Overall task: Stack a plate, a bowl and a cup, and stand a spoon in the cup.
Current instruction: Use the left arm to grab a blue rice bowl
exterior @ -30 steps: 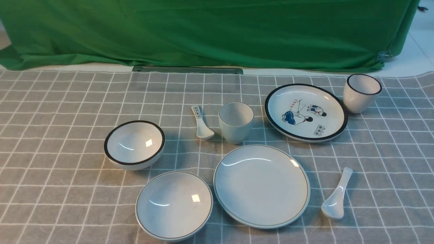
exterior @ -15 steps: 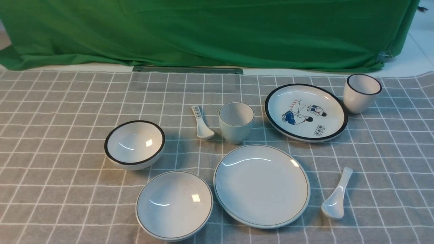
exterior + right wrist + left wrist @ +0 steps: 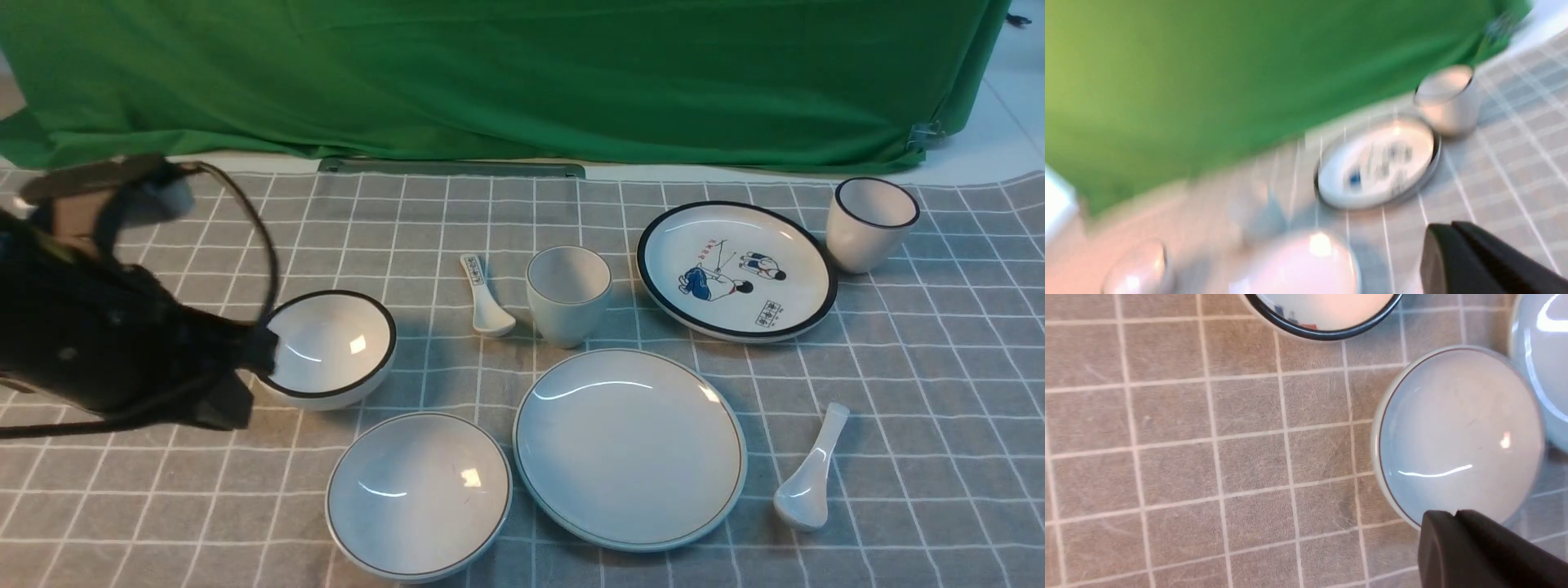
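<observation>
Only beginning the stacking, leaving the bowl (image 3: 419, 494) just left of the plate (image 3: 630, 447), the cup (image 3: 568, 296) behind it and the spoon (image 3: 808, 474) to its right, all separate, holding the left pincer (image 3: 1453, 522) and the right pincer (image 3: 1449, 232) closed and empty.

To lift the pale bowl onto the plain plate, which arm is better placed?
Left, probably. The left gripper hangs shut close to the bowl, on the bowl's side of the plate; the right gripper is outside the front view.

Left arm (image 3: 106, 343) at mid-left of front view, dark and blurred, cable (image 3: 261, 237) looped above it. Left gripper (image 3: 1455, 514) at lower right of its wrist view, 2 jaws pressed together, empty. Right gripper (image 3: 1451, 226): lower right too, jaws closed, empty.
</observation>
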`<state>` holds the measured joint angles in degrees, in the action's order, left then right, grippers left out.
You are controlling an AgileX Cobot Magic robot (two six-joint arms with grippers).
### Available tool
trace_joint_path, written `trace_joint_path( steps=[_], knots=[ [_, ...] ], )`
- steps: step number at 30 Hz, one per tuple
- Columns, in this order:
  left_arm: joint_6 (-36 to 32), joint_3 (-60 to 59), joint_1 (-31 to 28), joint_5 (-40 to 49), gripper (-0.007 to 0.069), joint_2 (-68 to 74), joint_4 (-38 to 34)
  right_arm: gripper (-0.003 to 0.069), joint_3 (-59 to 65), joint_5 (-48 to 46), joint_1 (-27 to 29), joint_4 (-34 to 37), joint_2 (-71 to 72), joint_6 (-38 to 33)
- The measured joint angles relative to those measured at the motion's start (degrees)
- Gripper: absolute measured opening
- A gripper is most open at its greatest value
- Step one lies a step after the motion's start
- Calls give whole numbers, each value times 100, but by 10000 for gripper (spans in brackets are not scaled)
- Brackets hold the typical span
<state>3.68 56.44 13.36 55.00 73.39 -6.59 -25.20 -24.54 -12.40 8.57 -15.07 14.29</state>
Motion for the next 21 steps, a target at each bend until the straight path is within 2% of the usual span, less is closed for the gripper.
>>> trace_joint_path(
  steps=[2,5,8,11,13,15,16,17,19,21],
  knots=[
    [406,62,385,-60,1,368,319,25,-683,-941,-321,-7,-813,-472],
    [644,105,650,-205,4,853,457,24,-1384,-2010,-679,-76,-1897,-1038],
    [711,105,740,-356,24,1200,517,22,-1767,-2453,-880,-109,-2585,-1379],
    [721,105,760,-572,107,1627,599,22,-1929,-2590,-1087,-121,-3270,-1631],
    [727,105,766,-735,197,1804,595,22,-1929,-2579,-1144,-121,-3480,-1671],
    [731,105,766,-851,256,1869,563,22,-1929,-2552,-1162,-121,-3565,-1676],
    [733,105,766,-987,333,1937,532,22,-1929,-2473,-1168,-121,-3641,-1676],
    [733,106,766,-999,343,1944,532,22,-1929,-2473,-1170,-121,-3638,-1676],
    [733,106,766,-1123,440,2058,532,22,-1929,-2349,-1175,-121,-3667,-1684],
    [738,111,766,-1187,488,2189,538,22,-1929,-2246,-1175,-121,-3673,-1686]
  ],
)
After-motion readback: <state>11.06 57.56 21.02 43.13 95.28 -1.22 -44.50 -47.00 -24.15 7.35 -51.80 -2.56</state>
